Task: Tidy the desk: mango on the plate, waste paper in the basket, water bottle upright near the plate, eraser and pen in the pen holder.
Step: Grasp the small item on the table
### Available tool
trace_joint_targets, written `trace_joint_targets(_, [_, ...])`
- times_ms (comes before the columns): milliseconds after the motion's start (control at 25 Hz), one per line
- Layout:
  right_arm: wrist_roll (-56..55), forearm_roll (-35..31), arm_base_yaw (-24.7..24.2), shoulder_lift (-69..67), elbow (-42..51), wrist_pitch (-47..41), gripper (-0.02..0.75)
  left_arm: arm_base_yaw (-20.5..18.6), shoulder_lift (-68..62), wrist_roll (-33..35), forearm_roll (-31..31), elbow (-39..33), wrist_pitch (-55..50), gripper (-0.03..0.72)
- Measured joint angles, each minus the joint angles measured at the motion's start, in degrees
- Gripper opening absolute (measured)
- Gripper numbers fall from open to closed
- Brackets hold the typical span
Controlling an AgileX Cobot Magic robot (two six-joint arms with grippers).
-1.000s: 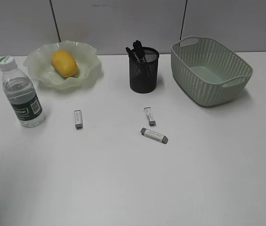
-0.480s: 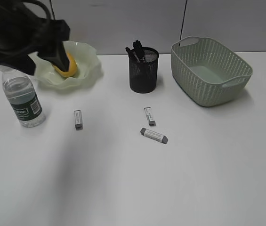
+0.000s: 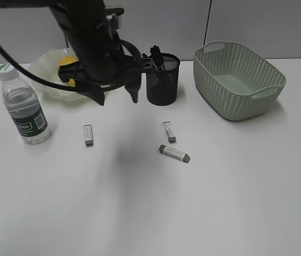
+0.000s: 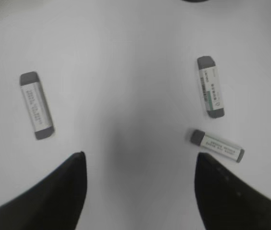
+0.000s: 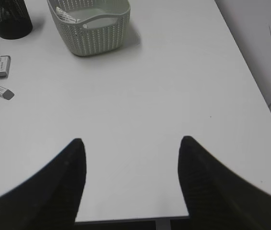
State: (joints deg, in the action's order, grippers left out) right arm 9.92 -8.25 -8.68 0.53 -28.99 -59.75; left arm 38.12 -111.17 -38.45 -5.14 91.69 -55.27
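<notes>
Sweeping in from the far left within a second, the left gripper (image 3: 117, 99) now hangs over the desk (image 3: 150, 213) between the plate (image 3: 46, 80) and the pen holder (image 3: 162, 80), jaws spread and empty, pointing down. Three erasers lie loose below: one (image 4: 36, 105) left, two (image 4: 210, 92) (image 4: 217, 145) right. Judging by this, eraser collection comes next. The mango (image 3: 66, 66) sits on the plate, the water bottle (image 3: 24, 106) upright nearby. The right gripper (image 5: 130, 143) waits wide open, empty, well apart.
</notes>
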Motion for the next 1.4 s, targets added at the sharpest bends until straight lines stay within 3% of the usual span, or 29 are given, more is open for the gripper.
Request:
trace_joint_targets(360, [0.00, 0.00, 0.00, 0.00, 0.00, 0.00, 0.484, 4.27, -15.63, -3.38, -3.20, 18.58, -3.00, 0.533])
trace_joint_targets(680, [0.00, 0.00, 0.00, 0.00, 0.00, 0.00, 0.484, 4.92, -27.80, -5.39, -3.83, 32.98, -9.92, 0.533])
trace_joint_targets(1400, [0.00, 0.00, 0.00, 0.00, 0.00, 0.00, 0.484, 6.90, -33.14, -14.77, -5.95, 35.09, -5.77, 0.507])
